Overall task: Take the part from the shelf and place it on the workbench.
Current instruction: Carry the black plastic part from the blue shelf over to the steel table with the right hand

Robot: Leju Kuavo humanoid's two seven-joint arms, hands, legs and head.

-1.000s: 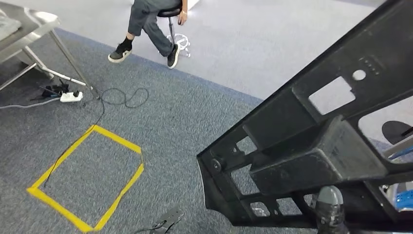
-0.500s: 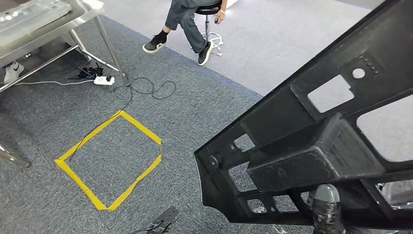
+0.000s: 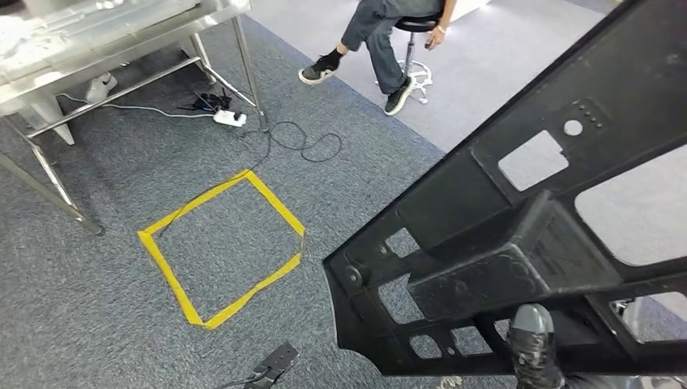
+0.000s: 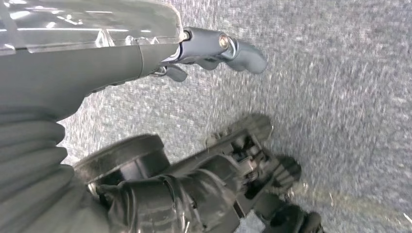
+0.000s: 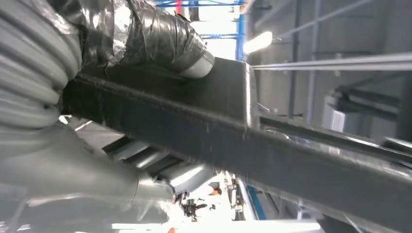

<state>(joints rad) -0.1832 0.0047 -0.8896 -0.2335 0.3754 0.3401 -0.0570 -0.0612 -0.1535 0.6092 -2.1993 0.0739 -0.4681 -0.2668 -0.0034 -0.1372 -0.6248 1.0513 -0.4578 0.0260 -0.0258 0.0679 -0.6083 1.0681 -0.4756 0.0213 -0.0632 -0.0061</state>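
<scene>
A big black plastic part (image 3: 518, 235), a frame with several cut-outs, takes up the right side of the head view and is carried above the carpet. My right hand (image 3: 531, 344) grips its lower edge; the right wrist view shows that hand (image 5: 145, 43) wrapped around a black bar of the part (image 5: 252, 145). The steel workbench (image 3: 146, 44) stands at the far left, well apart from the part. My left hand (image 4: 214, 46) hangs over the carpet, fingers apart, holding nothing.
A yellow tape square (image 3: 166, 267) marks the carpet in front of the workbench legs (image 3: 247, 73). A power strip (image 3: 229, 118) and loose cables lie beside one leg. A person (image 3: 381, 40) sits on a stool at the back. A small black piece of my own body shows at the bottom of the head view.
The whole picture has shifted right, so the camera has turned left: more of the workbench now shows. The part stays in my right hand's grip.
</scene>
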